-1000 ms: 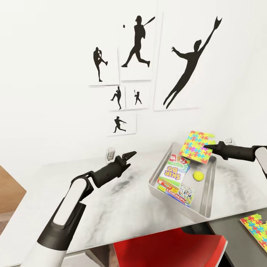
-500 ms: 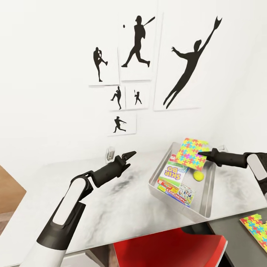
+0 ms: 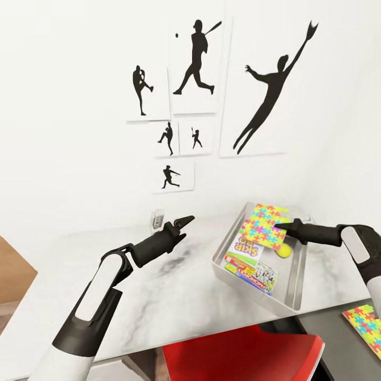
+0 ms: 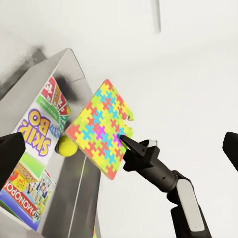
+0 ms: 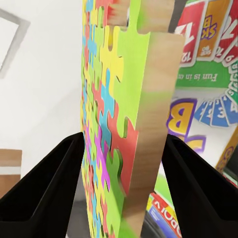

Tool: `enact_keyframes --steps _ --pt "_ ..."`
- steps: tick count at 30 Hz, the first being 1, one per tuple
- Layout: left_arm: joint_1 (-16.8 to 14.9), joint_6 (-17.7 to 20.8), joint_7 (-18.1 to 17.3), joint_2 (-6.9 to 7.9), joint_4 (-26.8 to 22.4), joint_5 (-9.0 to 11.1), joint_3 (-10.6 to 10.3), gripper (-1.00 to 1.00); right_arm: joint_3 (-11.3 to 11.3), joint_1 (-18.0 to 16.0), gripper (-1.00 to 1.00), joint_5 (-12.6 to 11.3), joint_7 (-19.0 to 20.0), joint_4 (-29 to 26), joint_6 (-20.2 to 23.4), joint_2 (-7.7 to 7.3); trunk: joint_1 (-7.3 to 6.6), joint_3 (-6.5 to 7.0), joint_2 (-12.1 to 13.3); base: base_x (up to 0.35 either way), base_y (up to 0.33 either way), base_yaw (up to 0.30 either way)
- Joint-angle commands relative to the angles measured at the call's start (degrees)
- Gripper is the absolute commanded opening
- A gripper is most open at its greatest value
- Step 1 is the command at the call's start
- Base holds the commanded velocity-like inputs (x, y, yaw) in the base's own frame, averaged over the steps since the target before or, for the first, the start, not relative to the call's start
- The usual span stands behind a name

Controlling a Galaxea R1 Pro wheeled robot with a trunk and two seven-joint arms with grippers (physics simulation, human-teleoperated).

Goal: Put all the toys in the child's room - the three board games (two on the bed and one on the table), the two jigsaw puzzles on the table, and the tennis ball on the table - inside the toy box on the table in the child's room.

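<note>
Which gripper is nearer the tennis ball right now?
Right. The right gripper holds a puzzle over the toy box, just above the tennis ball. The left gripper hovers open over the table, well off to the box's left.

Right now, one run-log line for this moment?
right gripper: shut on multicolour jigsaw puzzle square | over light grey toy box | left gripper: open, empty

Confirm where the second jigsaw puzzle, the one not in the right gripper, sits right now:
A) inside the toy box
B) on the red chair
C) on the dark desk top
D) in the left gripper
C: the head view shows the second jigsaw puzzle lying flat on the dark desk top, outside the toy box, while the right gripper holds the other puzzle.
</note>
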Motion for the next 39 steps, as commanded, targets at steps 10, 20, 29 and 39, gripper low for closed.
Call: enact_keyframes --steps 10,20,29,39 --pt "0.0 0.1 0.5 -0.02 -0.1 0.6 0.0 1.00 -0.1 -0.1 -1.00 0.5 0.5 0.4 0.3 0.20 0.01 -0.94 -0.1 0.000 0.000 0.000" --pt "-0.1 0.1 0.5 -0.02 -0.1 0.6 0.0 1.00 -0.2 -0.3 -1.00 0.5 0.5 0.5 0.3 0.21 0.01 -1.87 -0.1 0.000 0.000 0.000" --pt "-0.2 0.2 0.5 0.00 -0.1 0.6 0.0 1.00 -0.3 -0.9 -1.00 0.5 0.4 0.5 0.3 0.22 0.01 -2.70 -0.1 0.000 0.000 0.000" --pt "-0.2 2.0 0.1 1.14 -0.1 0.7 0.1 1.00 -0.3 -2.8 -1.00 0.5 -0.6 0.7 0.3 0.22 0.01 -3.63 -0.1 0.000 0.000 0.000"
